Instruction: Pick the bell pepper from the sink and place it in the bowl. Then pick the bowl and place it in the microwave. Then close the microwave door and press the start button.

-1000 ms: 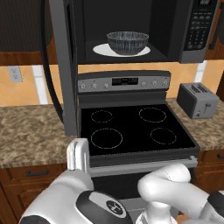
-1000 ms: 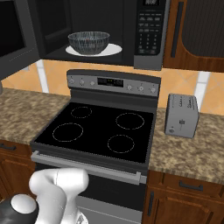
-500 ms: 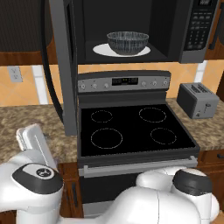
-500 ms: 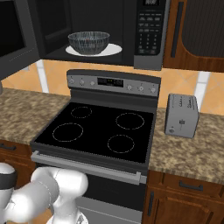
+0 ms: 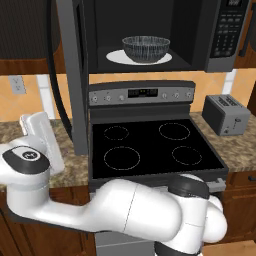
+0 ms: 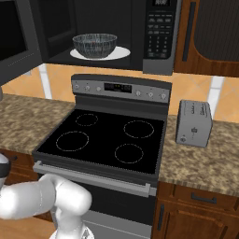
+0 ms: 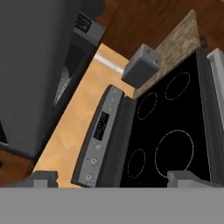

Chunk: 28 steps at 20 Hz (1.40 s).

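Bowl (image 5: pixel 146 48), dark grey with whitish streaks, standing upright on the white round plate (image 5: pixel 117 57) inside the microwave (image 5: pixel 150 35), roughly centred, with open room to each side wall and above its rim. A small red spot inside the bowl in the right base view may be the bell pepper (image 6: pixel 94 45); it is too small to be sure. Microwave door (image 5: pixel 70 75) swung wide to the left, its edge hanging over the left end of the stove (image 5: pixel 150 145), long axis vertical. Button panel (image 5: pixel 226 30) runs down the microwave's right side. Toaster (image 5: pixel 226 115) sits on the stone surface (image 5: pixel 240 145) right of the stove, apart from its edge. Hand (image 7: pixel 111 177) released, fingers (image 7: pixel 41 178) spread wide with nothing between them, over the counter left of the stove, looking across the burners toward the control strip (image 7: pixel 98 135).
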{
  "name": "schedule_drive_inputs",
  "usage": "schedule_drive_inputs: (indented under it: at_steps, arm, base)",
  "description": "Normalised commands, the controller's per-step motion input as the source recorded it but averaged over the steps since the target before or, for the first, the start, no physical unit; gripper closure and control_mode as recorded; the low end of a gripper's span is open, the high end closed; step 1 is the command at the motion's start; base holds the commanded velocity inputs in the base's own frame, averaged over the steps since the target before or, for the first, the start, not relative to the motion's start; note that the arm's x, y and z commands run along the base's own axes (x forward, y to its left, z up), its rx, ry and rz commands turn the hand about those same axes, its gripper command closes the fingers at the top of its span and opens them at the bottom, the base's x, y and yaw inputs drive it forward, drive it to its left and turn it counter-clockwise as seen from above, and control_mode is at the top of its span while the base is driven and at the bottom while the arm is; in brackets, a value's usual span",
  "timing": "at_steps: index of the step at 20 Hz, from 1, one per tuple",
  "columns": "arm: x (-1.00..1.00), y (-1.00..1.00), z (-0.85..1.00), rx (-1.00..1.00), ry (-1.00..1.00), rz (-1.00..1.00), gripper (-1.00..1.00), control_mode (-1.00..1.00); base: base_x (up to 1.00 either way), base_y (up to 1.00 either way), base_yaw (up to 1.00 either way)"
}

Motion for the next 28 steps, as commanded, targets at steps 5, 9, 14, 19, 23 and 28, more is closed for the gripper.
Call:
schedule_drive_inputs:
  at_steps: [5,9,14,19,23,28]
  arm:
    - [0.52,-0.98,0.64,-0.02,0.00,-0.15,-1.00,-1.00]
    - [0.14,-1.00,0.59,0.00,0.00,-0.14,-1.00,-1.00]
    - [0.12,-1.00,0.63,0.00,0.00,-0.13,-1.00,-1.00]
    - [0.32,-1.00,0.69,0.00,0.00,-0.10,-1.00,-1.00]
    - [0.64,-1.00,0.48,0.00,0.00,-0.10,-1.00,-1.00]
    - [0.98,-1.00,0.18,-0.01,0.07,-0.09,-1.00,-1.00]
  base:
    - [0.00,0.00,0.00]
    - [0.00,0.00,0.00]
    - [0.00,0.00,0.00]
    - [0.00,0.00,0.00]
    - [0.00,0.00,0.00]
    - [0.00,0.00,0.00]
